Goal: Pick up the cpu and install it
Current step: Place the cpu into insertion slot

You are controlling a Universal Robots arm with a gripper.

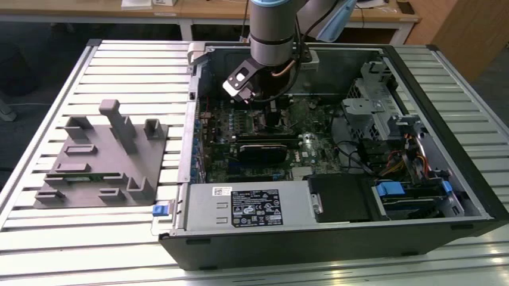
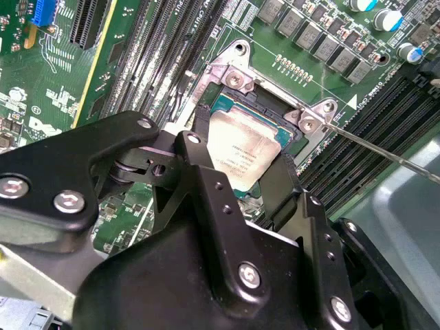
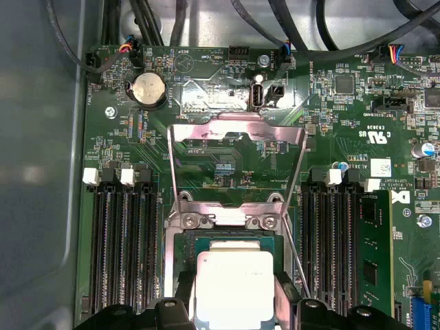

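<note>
The cpu [image 2: 245, 148], a flat square chip with a silvery top, sits between my two black fingers [image 2: 199, 161] right over the open socket [image 2: 230, 103] on the green motherboard. In the first wrist view the cpu [image 3: 234, 282] lies in the socket frame [image 3: 227, 220], with the metal load plate [image 3: 237, 134] swung up behind it. My gripper [image 2: 240, 158] is shut on the cpu's two opposite edges. In the exterior view the gripper [image 1: 266, 110] reaches down into the open computer case [image 1: 445, 143], over the upper part of the board.
A thin retention lever [image 2: 385, 148] sticks out beside the socket. Black memory slots [image 3: 124, 247] flank the socket, and a green memory stick [image 3: 371, 254] fills one. A black block [image 1: 266, 149], a power supply [image 1: 247, 205] and a drive cage [image 1: 374, 107] crowd the case. A grey fixture [image 1: 104, 161] lies on the table.
</note>
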